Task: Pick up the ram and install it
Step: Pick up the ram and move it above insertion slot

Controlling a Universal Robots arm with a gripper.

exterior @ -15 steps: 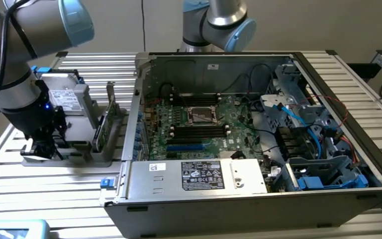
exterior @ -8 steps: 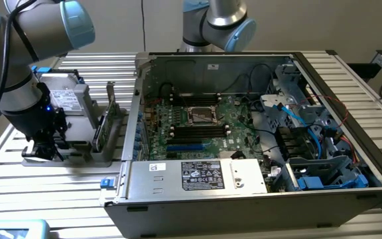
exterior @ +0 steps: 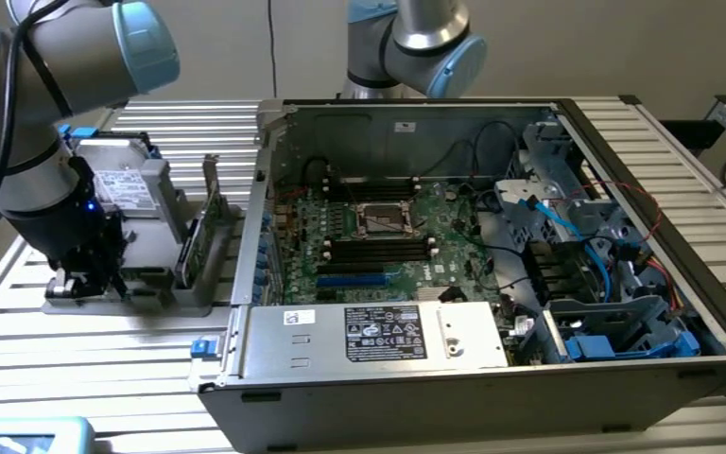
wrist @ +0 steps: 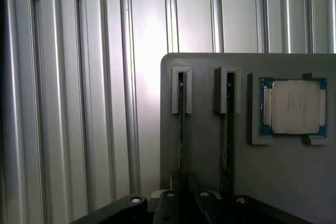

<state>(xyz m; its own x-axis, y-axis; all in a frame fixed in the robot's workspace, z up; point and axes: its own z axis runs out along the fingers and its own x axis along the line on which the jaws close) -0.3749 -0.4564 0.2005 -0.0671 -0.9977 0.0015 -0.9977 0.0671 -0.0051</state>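
Grey holder [wrist: 202,145], ram [wrist: 181,119] edge-on (wrist view); gripper [wrist: 184,184] at it, grip unclear; exterior view: open case [exterior: 527,392].

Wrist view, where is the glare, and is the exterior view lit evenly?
Wrist view: a bright glare patch on the slatted metal table, while the grey holder is dimmer with dark slots. Exterior view: even light on the table, shadow inside the computer case.

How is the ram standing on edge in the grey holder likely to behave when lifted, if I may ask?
The ram looks thin and flat, so probably light and stiff. It stands on its narrow edge in a slot of the grey holder, so unsupported it would likely tip.
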